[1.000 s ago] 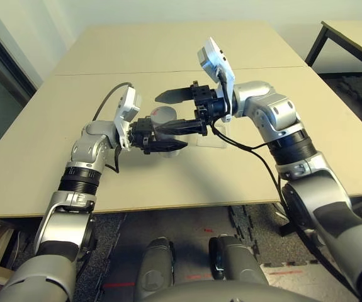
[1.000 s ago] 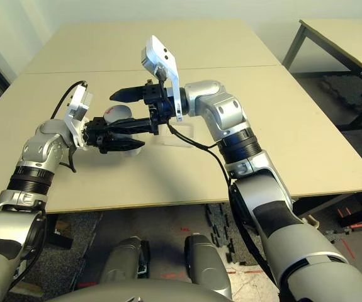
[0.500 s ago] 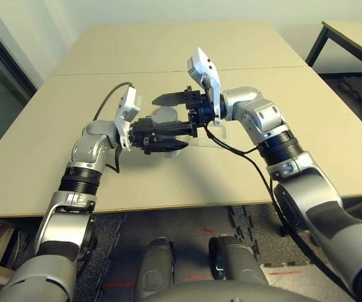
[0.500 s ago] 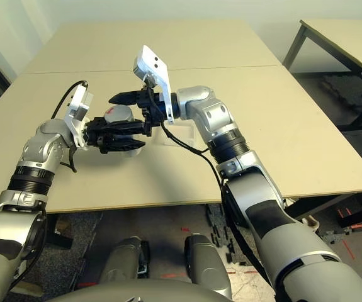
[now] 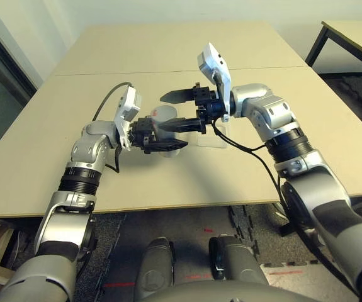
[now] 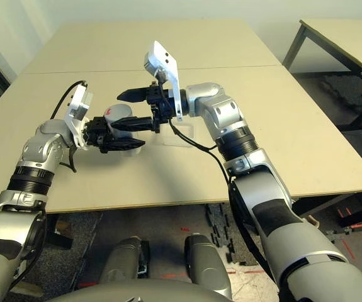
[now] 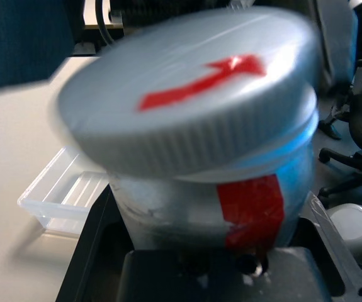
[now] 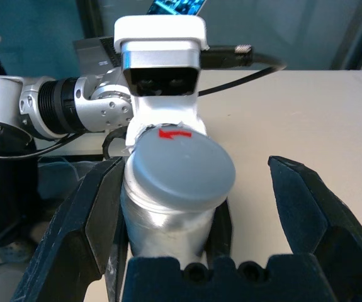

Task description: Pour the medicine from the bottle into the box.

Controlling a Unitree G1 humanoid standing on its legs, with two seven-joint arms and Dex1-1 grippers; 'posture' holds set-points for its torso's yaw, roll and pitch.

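My left gripper is shut on the bottle, holding it a little above the table. The bottle is white-grey with a red label stripe and a round grey cap marked with a red arrow. My right gripper is open, with the cap between its two fingers. One finger stands close beside the bottle and the other finger is well apart from it. The box, a clear shallow tray, lies on the table just right of the bottle, under my right wrist.
The beige table has a seam running across behind the grippers. Another table stands at the back right. A black cable hangs from my right wrist over the box, and another cable loops off my left wrist.
My right gripper swung left toward the bottle, then drew back to the right a little, staying open around the cap. The left gripper and the bottle have hardly moved.
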